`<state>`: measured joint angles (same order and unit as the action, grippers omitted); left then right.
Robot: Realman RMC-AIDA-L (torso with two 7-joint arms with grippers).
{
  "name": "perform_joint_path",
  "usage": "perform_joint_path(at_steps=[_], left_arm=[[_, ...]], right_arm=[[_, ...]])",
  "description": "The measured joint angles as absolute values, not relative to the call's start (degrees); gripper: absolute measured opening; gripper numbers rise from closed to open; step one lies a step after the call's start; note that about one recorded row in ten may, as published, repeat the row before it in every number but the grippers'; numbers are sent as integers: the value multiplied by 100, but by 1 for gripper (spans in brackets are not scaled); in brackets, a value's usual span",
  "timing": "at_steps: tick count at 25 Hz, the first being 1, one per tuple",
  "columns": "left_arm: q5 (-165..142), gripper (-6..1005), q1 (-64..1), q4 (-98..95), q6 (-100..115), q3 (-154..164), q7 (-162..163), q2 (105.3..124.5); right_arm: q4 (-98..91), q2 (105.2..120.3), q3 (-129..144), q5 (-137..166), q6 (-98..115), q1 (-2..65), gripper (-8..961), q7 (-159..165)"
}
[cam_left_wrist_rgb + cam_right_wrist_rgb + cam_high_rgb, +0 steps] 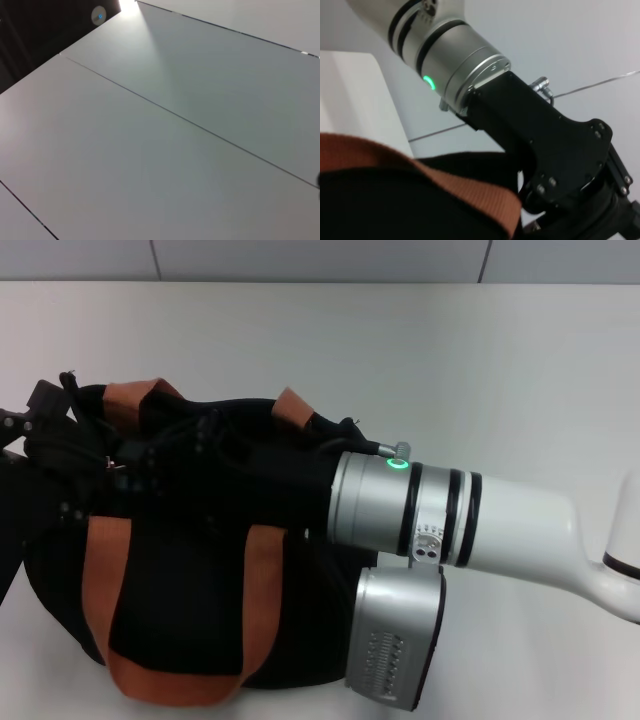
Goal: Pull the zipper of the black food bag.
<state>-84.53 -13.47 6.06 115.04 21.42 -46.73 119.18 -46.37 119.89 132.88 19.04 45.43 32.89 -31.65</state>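
Left of frame centre, one black bag with two orange straps lies on the desk; right pincer reaches in, grip hidden.

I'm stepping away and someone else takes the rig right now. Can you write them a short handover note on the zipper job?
Right gripper: reaching in from the right over the top of the black food bag; its fingers are lost against the black fabric, so no grip can be confirmed.
Left gripper: at the bag's top left corner; its wrist camera sees only pale panels, away from the bag.
Bag: on the white table, near the left, rust-orange handles lying over its front and top.
Zipper: pull tab not visible in any view.
Done: right arm is at the bag top.
Left: confirm the hold on the tab, then pull the zipper along.
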Motion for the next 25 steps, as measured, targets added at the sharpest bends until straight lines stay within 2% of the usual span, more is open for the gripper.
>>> perform_joint_path(at_steps=[16,25], left_arm=[[-8423,8,-1341,606,11197,1838,-4623,11917],[-8421,7,-1324,606,11152,1827,-4623,11918]], right_arm=[[-4768,11986,13060,1895,5079,2369,-1,-3696],[-5073,11984,12849,1996,5060,2147,-1,-3134]])
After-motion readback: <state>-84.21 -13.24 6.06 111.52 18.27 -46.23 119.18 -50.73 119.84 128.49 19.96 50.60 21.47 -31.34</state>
